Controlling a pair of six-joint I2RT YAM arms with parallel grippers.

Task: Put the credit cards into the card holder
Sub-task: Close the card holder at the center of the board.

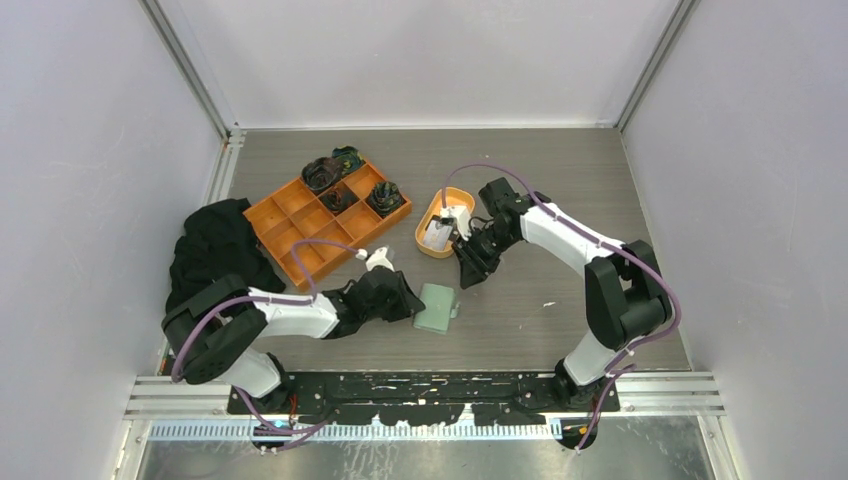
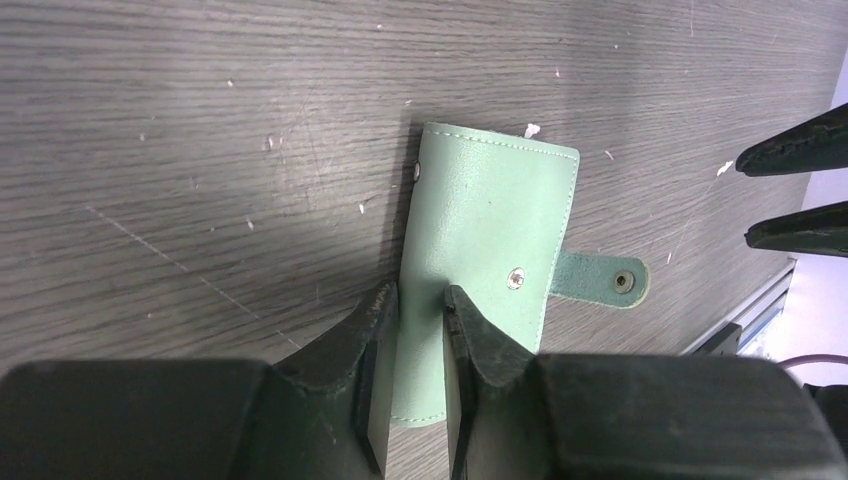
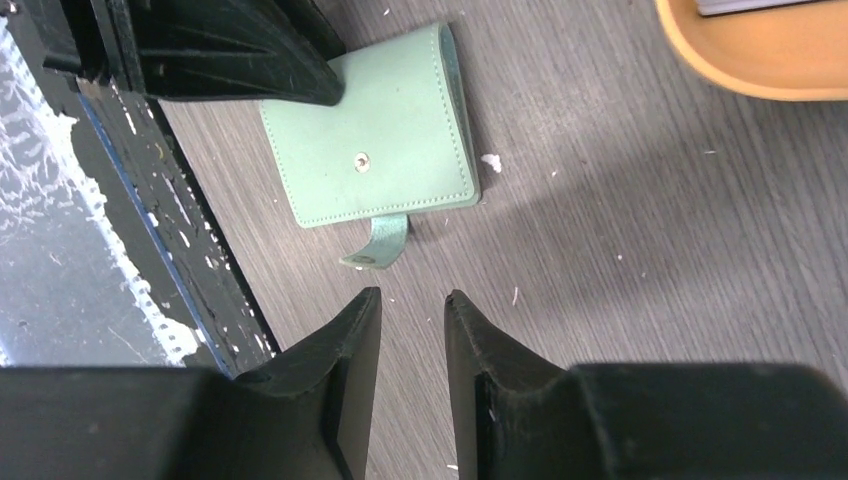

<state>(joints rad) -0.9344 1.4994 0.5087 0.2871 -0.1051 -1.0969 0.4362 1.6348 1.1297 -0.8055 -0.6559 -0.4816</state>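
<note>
The sage-green card holder [image 1: 438,307] lies folded on the table with its tab loose; it also shows in the left wrist view [image 2: 490,210] and the right wrist view [image 3: 375,130]. My left gripper [image 1: 408,300] [image 2: 420,300] has its jaws a narrow gap apart, still closing on the holder. The credit cards [image 1: 438,236] lie in the oval orange dish [image 1: 428,212]; only a sliver of a card [image 3: 745,5] shows in the right wrist view. My right gripper [image 1: 468,272] [image 3: 412,300] is slightly open and empty, between the dish and the holder.
An orange compartment tray [image 1: 290,240] with dark bundles stands at the back left. A black cloth [image 1: 215,250] lies left of it. The dish rim [image 3: 760,65] is just behind and left of my right gripper. The black base rail [image 3: 150,200] runs along the near edge.
</note>
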